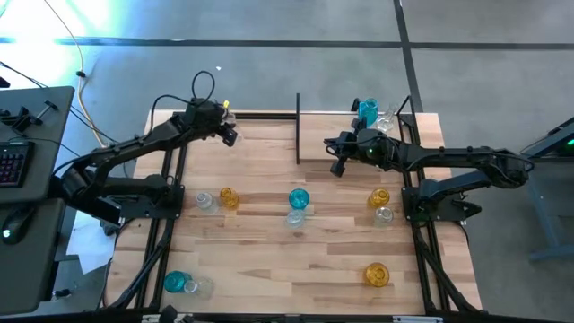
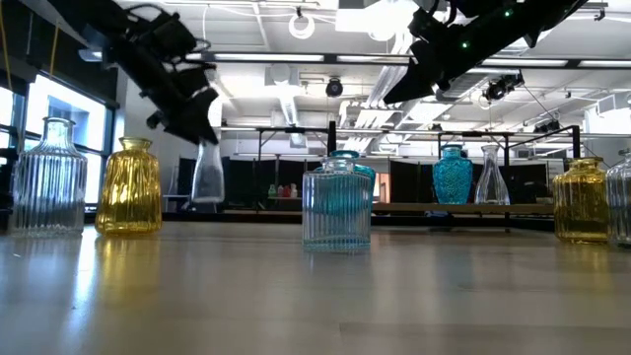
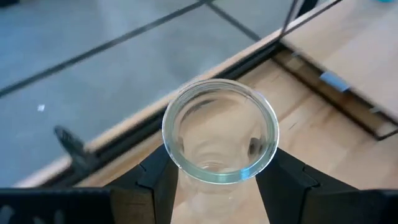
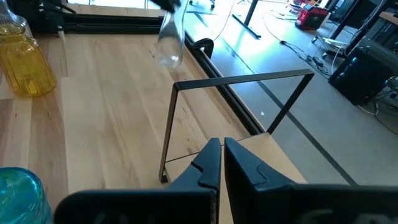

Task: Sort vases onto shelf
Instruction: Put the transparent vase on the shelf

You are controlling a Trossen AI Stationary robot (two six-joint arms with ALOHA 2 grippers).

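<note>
Transport step: left gripper (image 3: 214, 177), jaws clamped on clear vase (image 2: 207, 173), holds it above the table's far-left area. Next, carry to shelf (image 1: 359, 148), set upright. Right gripper (image 4: 221, 163), jaws closed empty, over shelf.

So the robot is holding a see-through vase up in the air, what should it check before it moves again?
1. Left gripper shut on the clear vase: ok, a finger on each side.
2. Vase lifted off the table: ok, in the low view it hangs above the wood.
3. Free room on the shelf: ok, only a teal vase and a clear one stand at its far right end.
4. Right gripper out of the way: not ok, it hovers shut over the shelf.
5. Grip firm: cannot tell.
</note>
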